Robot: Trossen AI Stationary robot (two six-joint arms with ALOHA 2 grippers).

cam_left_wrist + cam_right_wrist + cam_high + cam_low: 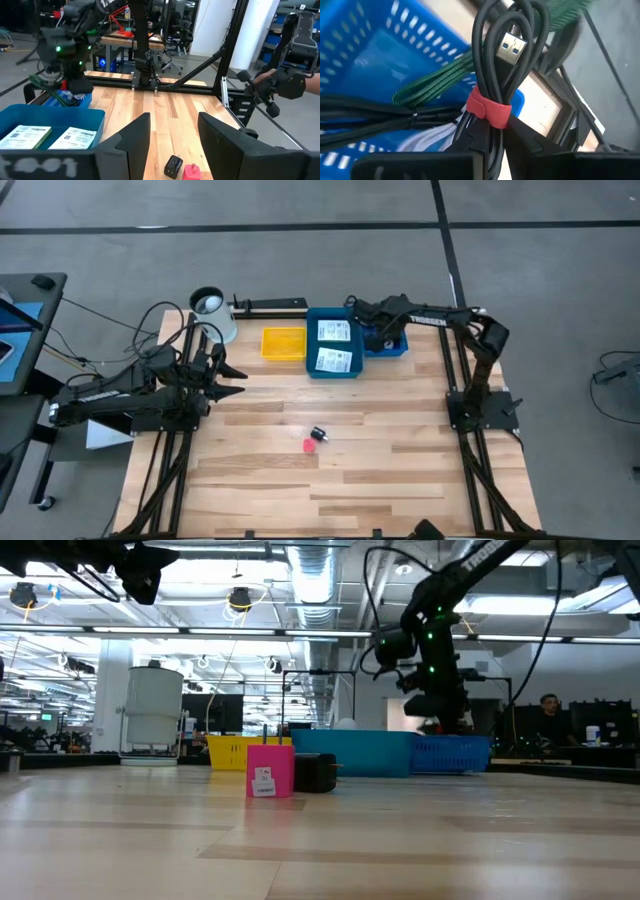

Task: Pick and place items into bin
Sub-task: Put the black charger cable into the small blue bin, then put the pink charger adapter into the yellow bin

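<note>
Wooden table (380, 470), light planks in a black frame. Along the far edge: white cylindrical container (212, 312) at the left corner; yellow tray (283, 343); large blue bin (312, 340) beside it, touching; small blue perforated basket (396, 346) against that bin's right side. Near the centre, well apart from the bins: tiny pink cube (310, 445) with small black piece (319, 434) just beside it.

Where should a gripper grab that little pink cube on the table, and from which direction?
Take the pink cube from straight above, across the two flat faces that run toward the small black piece, so no finger goes between them. It stands upright on bare wood, with the black piece close beside it.
</note>
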